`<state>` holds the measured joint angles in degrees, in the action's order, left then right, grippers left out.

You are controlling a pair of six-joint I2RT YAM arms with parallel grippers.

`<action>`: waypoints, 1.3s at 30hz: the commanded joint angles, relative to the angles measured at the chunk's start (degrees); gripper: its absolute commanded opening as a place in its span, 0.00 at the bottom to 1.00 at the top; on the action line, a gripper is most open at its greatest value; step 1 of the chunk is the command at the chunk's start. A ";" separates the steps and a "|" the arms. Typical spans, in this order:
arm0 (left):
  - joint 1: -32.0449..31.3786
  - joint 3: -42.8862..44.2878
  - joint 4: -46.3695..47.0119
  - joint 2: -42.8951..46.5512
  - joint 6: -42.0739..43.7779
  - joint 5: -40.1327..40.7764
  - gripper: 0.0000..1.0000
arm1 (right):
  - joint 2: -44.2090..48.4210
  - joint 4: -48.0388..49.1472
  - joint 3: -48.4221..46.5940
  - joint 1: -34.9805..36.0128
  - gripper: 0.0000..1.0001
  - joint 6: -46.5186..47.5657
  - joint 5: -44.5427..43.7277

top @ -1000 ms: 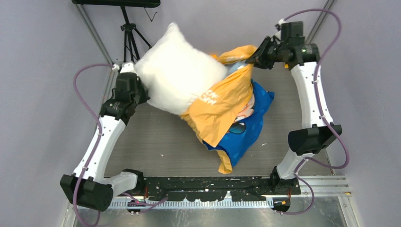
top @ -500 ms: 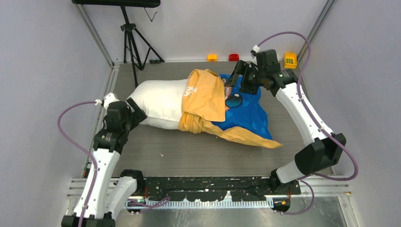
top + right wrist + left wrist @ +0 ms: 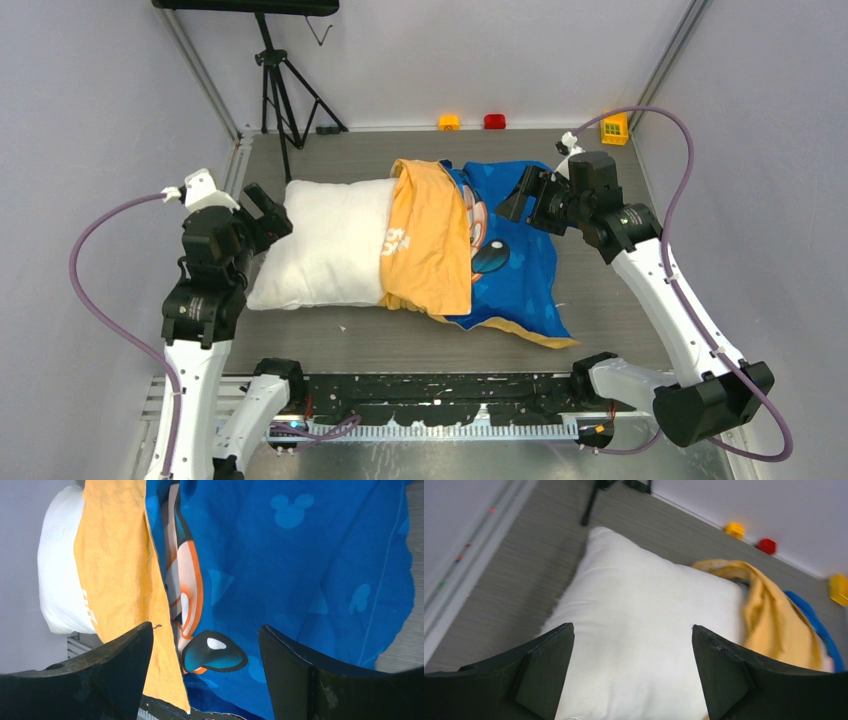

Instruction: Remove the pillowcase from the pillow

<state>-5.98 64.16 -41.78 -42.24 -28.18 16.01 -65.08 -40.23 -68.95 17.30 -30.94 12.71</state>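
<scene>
Both grippers stand with jaws spread and nothing in them: the left gripper [image 3: 268,212] sits at the far left corner of the pillow, and the right gripper [image 3: 524,206] hovers above the flat blue fabric. The thin, crinkly orange-yellow pillowcase with its blue printed inner side [image 3: 427,245] is only partly off. Its orange band wraps the right end of the plump white rectangular pillow [image 3: 325,245], while the blue part lies spread on the grey table [image 3: 330,345] to the right. The pillow lies flat with its left portion bare. To finish the pull well, I judge that the left gripper should close deep on the bare corner, so the soft filling does not slip out of the pinch. The right one should take loose case cloth alone, clear of the pillow's covered end. Drawing the two apart along the pillow's long axis, low over the table, should slide the band off. A skewed or upward pull could bunch the cloth on the corners.
</scene>
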 commanded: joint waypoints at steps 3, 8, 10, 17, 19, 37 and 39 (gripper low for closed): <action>0.00 5.63 -2.59 -9.78 0.14 -26.55 0.89 | 0.20 7.60 7.13 0.14 0.81 -5.32 6.01; 0.00 -4.99 4.94 -14.41 -5.40 -34.88 0.88 | -2.27 13.72 15.86 0.04 0.79 -9.56 6.29; 0.00 -9.54 6.07 -15.42 -7.82 -33.34 0.88 | -2.82 14.07 17.56 0.09 0.78 -9.91 3.74; 0.00 -22.40 6.76 -9.95 -13.73 -16.53 0.87 | 1.99 10.26 14.61 0.06 0.80 -5.03 -4.17; -0.02 -24.74 8.17 -9.56 -14.58 -16.65 0.86 | 2.68 9.61 11.70 0.02 0.81 -3.44 -2.30; -17.75 -1.50 -9.49 -11.80 -9.35 0.70 0.93 | -18.53 -0.55 -12.15 25.70 0.81 -1.75 -18.13; -23.87 1.52 -11.45 -15.06 -9.49 5.56 0.95 | -21.13 -1.65 -14.10 27.48 0.81 -1.56 -19.42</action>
<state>-20.78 59.22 -45.45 -53.12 -39.66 12.01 -83.13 -38.79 -77.65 41.65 -33.76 1.34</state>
